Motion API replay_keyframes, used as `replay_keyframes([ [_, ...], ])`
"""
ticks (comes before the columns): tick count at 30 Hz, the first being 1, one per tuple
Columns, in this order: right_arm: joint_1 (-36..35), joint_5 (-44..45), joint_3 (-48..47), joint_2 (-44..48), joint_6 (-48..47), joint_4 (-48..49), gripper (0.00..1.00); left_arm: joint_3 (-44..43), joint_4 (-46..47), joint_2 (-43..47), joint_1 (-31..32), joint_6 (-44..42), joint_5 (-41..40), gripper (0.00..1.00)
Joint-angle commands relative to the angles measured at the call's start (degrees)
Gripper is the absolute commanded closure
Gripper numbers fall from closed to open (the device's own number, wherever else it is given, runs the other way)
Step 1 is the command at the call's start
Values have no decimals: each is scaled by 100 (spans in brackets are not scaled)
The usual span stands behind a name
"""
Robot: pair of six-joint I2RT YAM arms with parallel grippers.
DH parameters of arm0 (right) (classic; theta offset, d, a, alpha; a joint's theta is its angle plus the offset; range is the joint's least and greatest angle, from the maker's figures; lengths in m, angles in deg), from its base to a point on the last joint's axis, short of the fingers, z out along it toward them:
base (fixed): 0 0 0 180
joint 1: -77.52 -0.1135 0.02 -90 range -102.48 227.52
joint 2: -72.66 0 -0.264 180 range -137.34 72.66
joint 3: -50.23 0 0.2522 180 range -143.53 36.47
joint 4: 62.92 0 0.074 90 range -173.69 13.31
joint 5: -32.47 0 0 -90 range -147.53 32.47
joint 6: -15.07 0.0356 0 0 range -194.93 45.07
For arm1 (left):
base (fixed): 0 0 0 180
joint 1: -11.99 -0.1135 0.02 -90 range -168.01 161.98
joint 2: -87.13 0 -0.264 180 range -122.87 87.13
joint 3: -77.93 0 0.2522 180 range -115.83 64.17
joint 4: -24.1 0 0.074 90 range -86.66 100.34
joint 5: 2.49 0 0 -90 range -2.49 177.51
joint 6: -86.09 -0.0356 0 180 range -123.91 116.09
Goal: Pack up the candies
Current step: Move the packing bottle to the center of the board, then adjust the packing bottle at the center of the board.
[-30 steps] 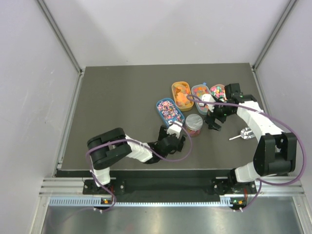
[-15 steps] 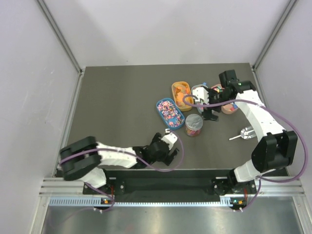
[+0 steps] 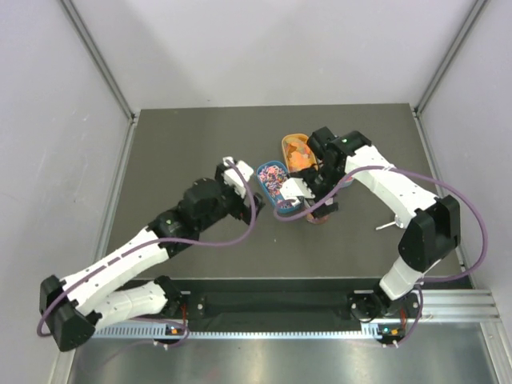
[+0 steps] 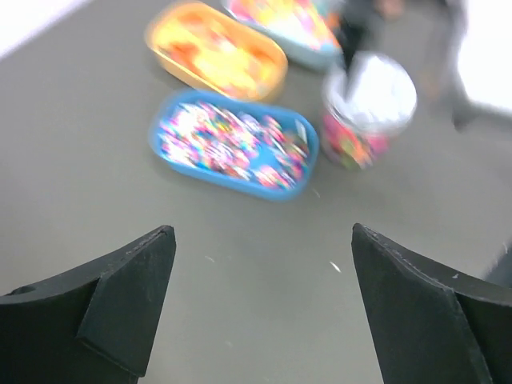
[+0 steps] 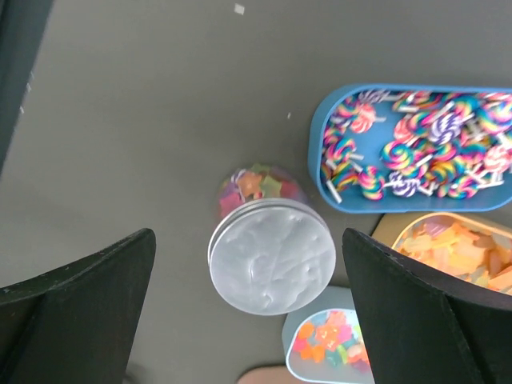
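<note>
Bare bench [image 3: 176, 152] runs from the left edge to the left claw [image 4: 262, 308], its jaws spread wide on nothing. Just right of it the candies [image 5: 416, 152] fill a blue tray [image 5: 314, 160], with an orange tray [image 3: 285, 146] behind. The right claw [image 5: 248, 238] hovers agape over a lidded jar [image 5: 276, 264], clear of its rim.

No writing, brand or number could be read in any view — the jar's silver lid [image 5: 272, 256] was bare, the blue tray [image 5: 314, 160] had a plain wall, and the candies [image 5: 400, 152] showed only coloured swirls. The left wrist view was too blurred for fine print to be told.
</note>
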Motion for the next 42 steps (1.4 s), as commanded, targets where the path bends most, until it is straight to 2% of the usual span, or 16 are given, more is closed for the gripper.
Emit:
replay_keyframes([
  [1,11,451,-129,-217,-477,-551,0,-423,-52,86,-905,-140,1226,5],
  [3,11,742,-59,-331,-574,-524,0,-388,26,24,-1510,227,1541,5],
  [5,28,856,-76,-445,-698,-498,0,-231,447,50,-1855,343,1763,7],
  [9,133,971,-233,-569,-812,-401,0,17,827,-80,-3188,975,2360,8],
  [12,265,1059,-269,-718,-961,-349,0,-1,888,-196,-3596,785,2168,7],
  [20,441,1033,-260,-921,-918,-85,0,-81,853,-231,-3825,678,2159,6],
  [29,459,1024,-67,-753,-847,135,0,95,836,-143,-3896,713,2194,6],
  [36,459,1033,-471,-1122,-566,170,0,157,791,-73,-3931,695,2203,6],
  [42,406,1129,-454,-1254,-531,65,0,245,792,24,-3957,722,2212,6],
])
